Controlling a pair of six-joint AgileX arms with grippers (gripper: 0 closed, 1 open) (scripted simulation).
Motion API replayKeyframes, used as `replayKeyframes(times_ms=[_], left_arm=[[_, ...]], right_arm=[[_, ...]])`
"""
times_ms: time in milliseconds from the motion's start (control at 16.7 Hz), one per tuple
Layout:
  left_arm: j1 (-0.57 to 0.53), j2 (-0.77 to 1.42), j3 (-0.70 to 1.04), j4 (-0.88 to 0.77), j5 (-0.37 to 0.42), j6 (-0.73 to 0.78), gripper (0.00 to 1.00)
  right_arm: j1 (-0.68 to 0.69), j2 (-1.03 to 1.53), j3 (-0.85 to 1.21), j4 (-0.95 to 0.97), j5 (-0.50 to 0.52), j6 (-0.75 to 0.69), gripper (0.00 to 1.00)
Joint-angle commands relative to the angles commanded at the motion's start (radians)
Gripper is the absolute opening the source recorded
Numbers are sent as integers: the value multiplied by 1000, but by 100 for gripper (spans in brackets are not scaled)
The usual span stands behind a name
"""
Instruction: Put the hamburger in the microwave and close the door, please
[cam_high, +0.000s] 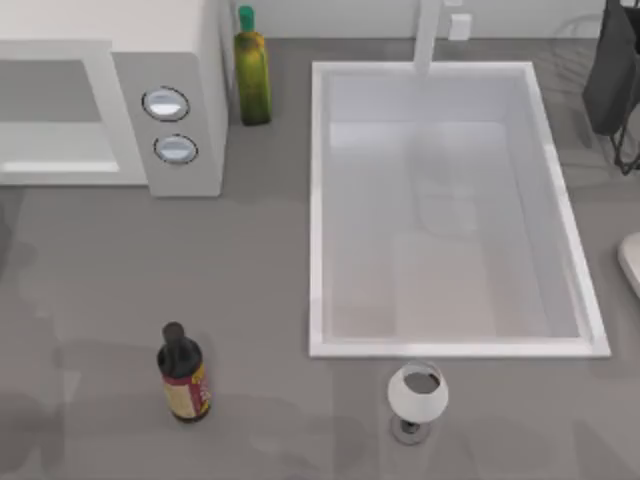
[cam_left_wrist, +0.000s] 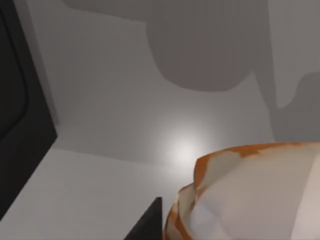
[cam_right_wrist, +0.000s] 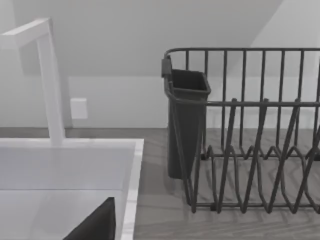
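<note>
The hamburger (cam_left_wrist: 250, 195), tan-orange with a pale top, sits very close to the left wrist camera, against pale grey walls. One dark finger (cam_left_wrist: 147, 222) of my left gripper presses against its side, so the gripper is shut on it. A dark panel (cam_left_wrist: 17, 125) stands beside it; I cannot tell whether this is the door. The white microwave (cam_high: 195, 60) stands at the table's back left, with its grey cavity (cam_high: 50, 105) and two round knobs (cam_high: 165, 103). My right arm is parked at the far right, and one dark finger (cam_right_wrist: 95, 225) sits far out to the side.
A green bottle (cam_high: 252, 75) stands right of the microwave. The white sink (cam_high: 318, 200) fills the middle, with its faucet (cam_right_wrist: 50, 85) at the back. A dark sauce bottle (cam_high: 183, 375) and a wine glass (cam_high: 416, 395) stand near the front. A dish rack (cam_right_wrist: 250, 140) stands at the back right.
</note>
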Motion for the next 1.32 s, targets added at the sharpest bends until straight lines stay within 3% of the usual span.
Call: replayKeyframes(times_ms=[180, 420, 840, 1140, 1320], left_arm=[[3, 28, 2, 94, -14, -41, 0], [5, 125, 10, 357, -31, -133, 0], [-25, 357, 3, 1058, 1, -297, 0], [-79, 511, -36, 1556, 82, -373, 0], [-114, 587, -60, 1768, 136, -397, 0]], right_arm=[[0, 0, 0, 0, 0, 0, 100], [0, 0, 0, 0, 0, 0, 100], [0, 0, 0, 0, 0, 0, 100], [0, 0, 0, 0, 0, 0, 100], [0, 0, 0, 0, 0, 0, 100]])
